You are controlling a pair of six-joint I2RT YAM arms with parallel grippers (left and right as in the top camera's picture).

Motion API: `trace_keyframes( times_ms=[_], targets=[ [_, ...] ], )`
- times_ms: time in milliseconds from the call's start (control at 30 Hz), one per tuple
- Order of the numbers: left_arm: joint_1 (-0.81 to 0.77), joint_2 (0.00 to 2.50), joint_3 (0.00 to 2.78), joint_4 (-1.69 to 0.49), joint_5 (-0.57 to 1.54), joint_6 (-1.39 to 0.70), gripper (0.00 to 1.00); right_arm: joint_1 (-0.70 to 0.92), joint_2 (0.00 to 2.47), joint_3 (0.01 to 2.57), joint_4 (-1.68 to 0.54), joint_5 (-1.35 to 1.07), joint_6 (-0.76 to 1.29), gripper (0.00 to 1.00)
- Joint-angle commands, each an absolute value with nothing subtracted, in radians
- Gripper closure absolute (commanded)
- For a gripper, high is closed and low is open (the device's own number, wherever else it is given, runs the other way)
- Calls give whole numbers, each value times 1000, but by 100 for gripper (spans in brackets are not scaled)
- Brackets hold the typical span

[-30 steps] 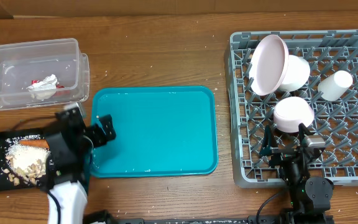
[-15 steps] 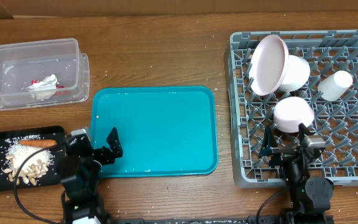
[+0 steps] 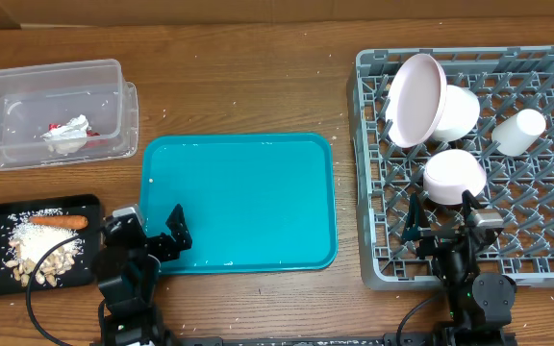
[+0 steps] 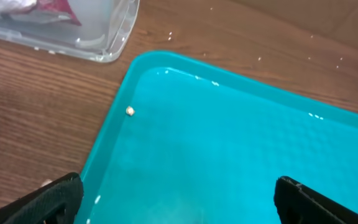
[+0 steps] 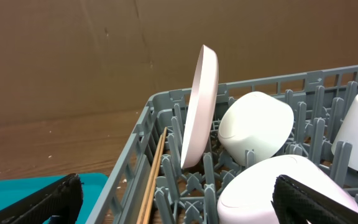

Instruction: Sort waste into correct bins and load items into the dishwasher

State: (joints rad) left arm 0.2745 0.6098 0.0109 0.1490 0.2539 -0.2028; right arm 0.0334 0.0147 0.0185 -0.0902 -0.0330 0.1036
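Food scraps on teal tray (image 3: 258,192), ahead of left gripper (image 3: 147,231).
Left gripper is spread wide and empty over the tray's front-left corner. A pale, roundish scrap, with no long axis, lies by the tray's left edge, ahead and nearer the left-hand finger. Right gripper (image 3: 440,223), wide and empty, is at the dish rack's (image 3: 364,192) front edge, so the left arm is judged nearer.

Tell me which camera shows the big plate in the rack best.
The overhead view: the plate shows nearly its whole round face, tilted beside a bowl in the dish rack. The right wrist view catches it only edge-on, standing upright. The left wrist view shows none of it.
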Motion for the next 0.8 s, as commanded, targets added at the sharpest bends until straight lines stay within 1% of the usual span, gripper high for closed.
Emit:
trace_keyframes(
  times_ms=[0,200,367,567,767],
  targets=[
    [267,581,5,109,244,-206,0,33,3,8,-84,-20,97,0],
    [267,503,5,-46,244,-206,0,33,3,8,-84,-20,97,0],
    [261,450,5,-53,244,-206,0,33,3,8,-84,-20,97,0],
    [155,414,5,-53,244,-206,0,33,3,8,-84,-20,97,0],
    [56,308,5,-55,212,-204,0,33,3,8,-84,-20,97,0]
  ],
)
